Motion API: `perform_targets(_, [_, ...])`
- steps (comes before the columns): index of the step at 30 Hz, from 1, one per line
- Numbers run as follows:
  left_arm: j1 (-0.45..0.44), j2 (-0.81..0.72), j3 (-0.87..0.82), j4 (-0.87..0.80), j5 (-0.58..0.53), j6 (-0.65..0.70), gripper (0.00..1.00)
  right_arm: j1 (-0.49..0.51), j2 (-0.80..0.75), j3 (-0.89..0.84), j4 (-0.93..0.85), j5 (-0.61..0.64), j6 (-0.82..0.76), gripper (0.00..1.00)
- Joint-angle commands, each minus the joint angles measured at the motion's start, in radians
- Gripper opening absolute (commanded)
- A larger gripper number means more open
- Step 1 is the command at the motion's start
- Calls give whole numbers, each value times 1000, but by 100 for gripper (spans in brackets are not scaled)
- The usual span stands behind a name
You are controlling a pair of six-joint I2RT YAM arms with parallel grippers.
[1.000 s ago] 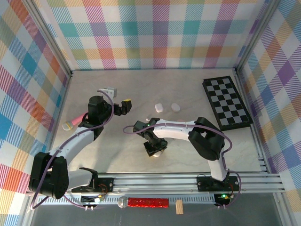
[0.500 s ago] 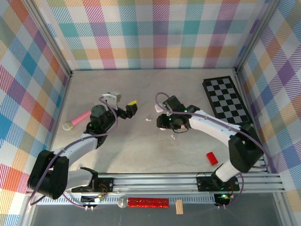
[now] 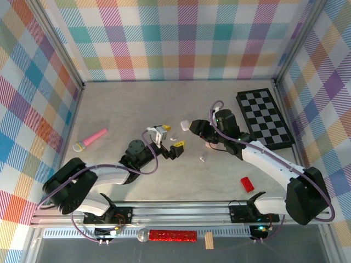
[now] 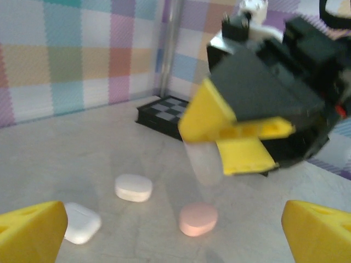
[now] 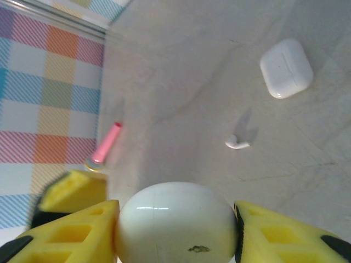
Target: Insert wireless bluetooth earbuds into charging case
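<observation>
Your right gripper (image 5: 175,227) pinched the glossy white egg-shaped charging case (image 5: 170,211) above the marbled tabletop (image 5: 181,82), presumably to present it for loading, while your left gripper (image 4: 175,233) stood spread wide and a tiny white stemmed earbud (image 5: 237,143) lay below.

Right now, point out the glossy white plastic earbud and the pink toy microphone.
glossy white plastic earbud (image 5: 236,144), right wrist view, its body.
pink toy microphone (image 3: 96,136), top external view, its handle.
</observation>
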Motion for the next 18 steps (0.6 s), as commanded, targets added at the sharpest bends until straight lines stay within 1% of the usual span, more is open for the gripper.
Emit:
perform_targets(1, [-30, 80, 54, 124, -2, -3, 90, -7, -23, -31, 129, -55, 85, 48])
perform_targets(2, [-34, 110, 66, 162, 14, -10, 84, -6, -25, -35, 138, -61, 93, 48])
perform_targets(3, [-36, 142, 76, 200, 20, -21, 81, -6, -25, -39, 146, -67, 100, 48])
perform_targets(9, [-39, 208, 152, 207, 37, -11, 78, -7, -36, -59, 179, -99, 127, 48])
perform_targets(10, [-40, 215, 159, 205, 32, -10, 73, -6, -37, -62, 184, -99, 130, 48])
perform_targets(11, [-39, 220, 167, 206, 29, -9, 69, -6, -40, -66, 194, -101, 133, 48])
perform_targets(12, [-40, 226, 175, 206, 26, -7, 68, -6, -41, -66, 194, -104, 133, 48])
perform_targets(18, [-39, 263, 213, 208, 44, -16, 56, -6, -36, -70, 198, -133, 139, 47])
